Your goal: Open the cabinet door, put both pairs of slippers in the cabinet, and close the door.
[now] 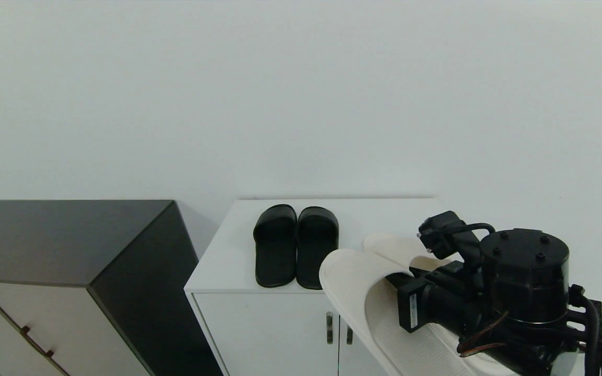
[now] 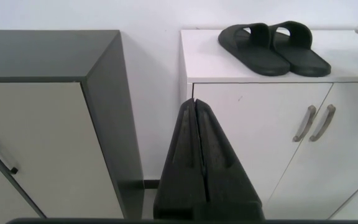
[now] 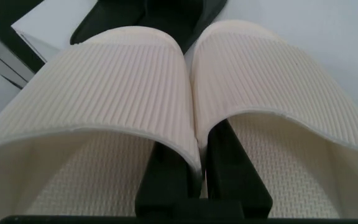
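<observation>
A pair of black slippers (image 1: 296,245) lies side by side on top of the white cabinet (image 1: 228,261), whose two doors are shut, handles (image 1: 328,327) meeting at the middle. My right gripper (image 3: 201,171) is shut on the pair of white slippers (image 1: 363,297). One finger sits inside each slipper, pinching their inner walls together, and the pair hangs tilted above the cabinet's front right part. My left gripper (image 2: 196,112) is shut with nothing in it, low in front of the cabinet's left door (image 2: 253,137). The black slippers (image 2: 272,46) lie above it.
A dark-topped cabinet with pale doors (image 1: 71,240) stands close to the left of the white cabinet, with a narrow gap between them. A plain white wall rises behind both. The door handles (image 2: 314,122) show in the left wrist view.
</observation>
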Controlling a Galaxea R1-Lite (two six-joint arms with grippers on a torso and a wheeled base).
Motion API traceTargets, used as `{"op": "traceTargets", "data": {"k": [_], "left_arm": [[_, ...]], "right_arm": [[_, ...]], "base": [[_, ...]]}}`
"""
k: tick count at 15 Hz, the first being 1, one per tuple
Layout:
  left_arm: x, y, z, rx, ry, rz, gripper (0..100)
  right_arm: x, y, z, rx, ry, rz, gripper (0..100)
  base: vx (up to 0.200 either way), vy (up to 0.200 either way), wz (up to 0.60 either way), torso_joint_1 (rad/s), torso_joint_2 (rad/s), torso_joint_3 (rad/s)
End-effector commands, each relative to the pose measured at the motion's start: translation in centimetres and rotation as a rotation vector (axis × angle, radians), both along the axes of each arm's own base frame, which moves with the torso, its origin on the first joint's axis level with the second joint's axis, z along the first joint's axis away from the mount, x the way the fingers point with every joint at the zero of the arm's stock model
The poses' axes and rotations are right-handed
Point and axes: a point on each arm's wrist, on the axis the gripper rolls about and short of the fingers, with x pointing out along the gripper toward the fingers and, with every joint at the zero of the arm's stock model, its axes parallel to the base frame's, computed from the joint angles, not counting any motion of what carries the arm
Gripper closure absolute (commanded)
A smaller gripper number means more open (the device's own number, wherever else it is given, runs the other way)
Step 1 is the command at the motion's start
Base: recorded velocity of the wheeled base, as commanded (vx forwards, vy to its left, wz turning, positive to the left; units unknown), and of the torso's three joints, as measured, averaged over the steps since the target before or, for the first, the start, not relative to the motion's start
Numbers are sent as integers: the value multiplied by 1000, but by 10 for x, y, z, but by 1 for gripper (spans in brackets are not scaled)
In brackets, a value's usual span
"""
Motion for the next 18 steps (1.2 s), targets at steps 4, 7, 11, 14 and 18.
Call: {"op": "traceTargets", "data": {"k": [4, 7, 11, 14, 18], "left_arm": [[0, 0, 0, -1, 1, 1, 100], [0, 0, 0, -1, 1, 1, 100], [0, 0, 0, -1, 1, 1, 100], [0, 0, 0, -1, 1, 1, 100], [0, 0, 0, 1, 1, 1, 100]], "right_arm": [[-5, -3, -4, -12, 11, 18, 100], [-10, -5, -3, -14, 10, 28, 100], [-12, -9, -5, -15, 14, 38, 100], [-13, -9, -6, -20, 16, 40, 100], [-12, -12, -3, 2, -3, 31, 100]], "base": [[-200, 0, 0, 6, 5, 4], [-200, 0, 0, -7, -1, 2], [-50, 0, 0, -1, 1, -1], [0, 0, 0, 0, 0, 0], [0, 0, 0, 0, 0, 0]]}}
